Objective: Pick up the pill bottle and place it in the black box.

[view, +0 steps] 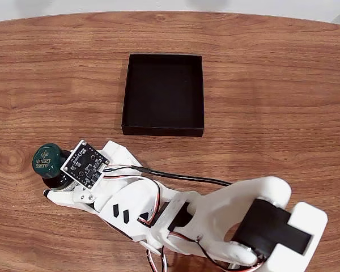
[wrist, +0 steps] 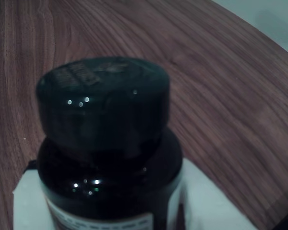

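Pill bottle (view: 50, 160): upright on the tabletop (view: 272, 102), well below-left of the black box (view: 163, 93) in the fixed view
Gripper (view: 59, 182): around the bottle's body, white fingers (wrist: 29, 201) flanking it; firm grip cannot be told
Coming move, judged: lift, carry up-right to the box
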